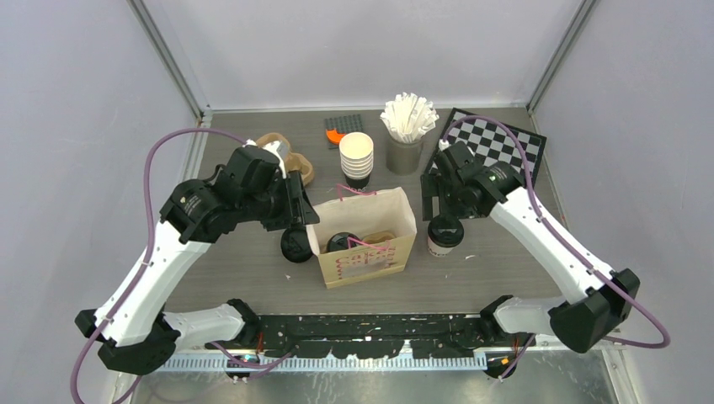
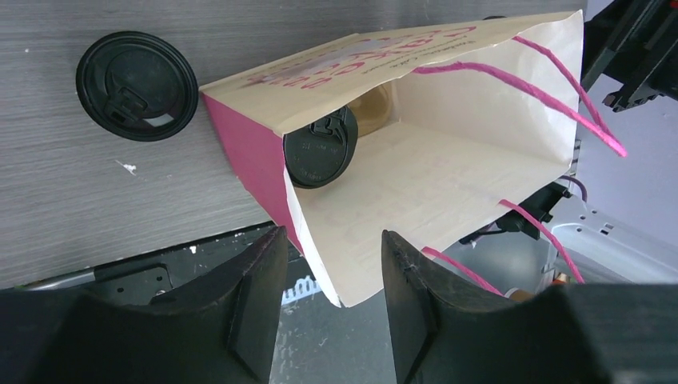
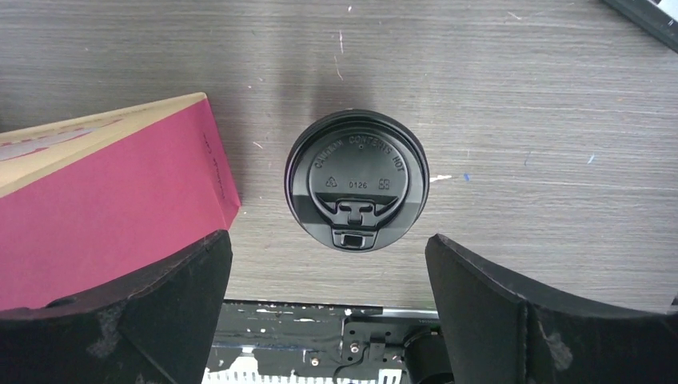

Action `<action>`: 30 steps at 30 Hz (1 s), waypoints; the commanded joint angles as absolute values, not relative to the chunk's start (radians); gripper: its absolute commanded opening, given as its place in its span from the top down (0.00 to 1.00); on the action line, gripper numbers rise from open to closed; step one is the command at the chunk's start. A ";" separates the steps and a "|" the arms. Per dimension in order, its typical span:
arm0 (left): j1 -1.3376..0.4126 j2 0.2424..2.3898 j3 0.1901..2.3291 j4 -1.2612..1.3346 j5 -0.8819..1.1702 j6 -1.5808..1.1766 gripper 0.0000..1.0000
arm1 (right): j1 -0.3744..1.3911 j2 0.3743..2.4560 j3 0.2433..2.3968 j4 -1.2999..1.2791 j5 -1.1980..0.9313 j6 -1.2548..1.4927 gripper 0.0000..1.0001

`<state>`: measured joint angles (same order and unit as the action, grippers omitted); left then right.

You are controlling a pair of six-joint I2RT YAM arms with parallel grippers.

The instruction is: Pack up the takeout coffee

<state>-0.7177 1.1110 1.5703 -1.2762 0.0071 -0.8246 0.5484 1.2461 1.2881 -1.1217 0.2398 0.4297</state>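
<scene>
A cream paper bag [image 1: 370, 220] [image 2: 448, 168] with pink handles stands open at the table's middle. Inside it sits one takeout coffee [image 1: 341, 242] [image 2: 321, 148], its black lid facing up. A second takeout coffee [image 1: 444, 235] [image 3: 356, 180] stands on the table just right of the bag. My right gripper [image 1: 441, 206] [image 3: 326, 240] hovers above it, open wide and apart from the cup. My left gripper [image 1: 296, 212] [image 2: 328, 296] is open at the bag's left rim, with a corner of the rim between its fingers but not pinched. Another black lid [image 1: 296, 245] [image 2: 137, 86] lies left of the bag; no cup is under it.
A stack of lidless cream cups [image 1: 356, 156] and a holder of white paper sticks [image 1: 408, 126] stand behind the bag. A checkerboard [image 1: 501, 141] lies at back right, an orange piece on a grey mat [image 1: 338, 133] at back centre. Something brown [image 1: 383, 238] also lies inside the bag.
</scene>
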 commanded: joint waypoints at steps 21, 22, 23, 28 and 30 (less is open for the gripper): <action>-0.712 1.120 1.600 -1.260 -0.029 -0.795 0.50 | 0.389 1.348 1.279 -1.187 0.043 0.337 0.09; -0.712 1.118 1.598 -1.260 -0.030 -0.796 0.51 | 0.390 1.354 1.276 -1.182 0.049 0.333 0.10; -0.712 1.116 1.597 -1.259 -0.031 -0.797 0.51 | 0.389 1.362 1.274 -1.182 0.051 0.329 0.10; -0.712 1.112 1.599 -1.268 -0.037 -0.801 0.50 | 0.389 1.384 1.260 -1.150 0.043 0.330 0.11; -0.712 1.111 1.601 -1.273 -0.039 -0.801 0.50 | 0.389 1.391 1.252 -1.142 0.044 0.330 0.11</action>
<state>-0.7174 1.1259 1.5806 -1.2766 -0.0185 -0.8040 0.3885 1.3876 1.2617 -1.1782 0.0422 0.3439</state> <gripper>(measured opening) 0.494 0.894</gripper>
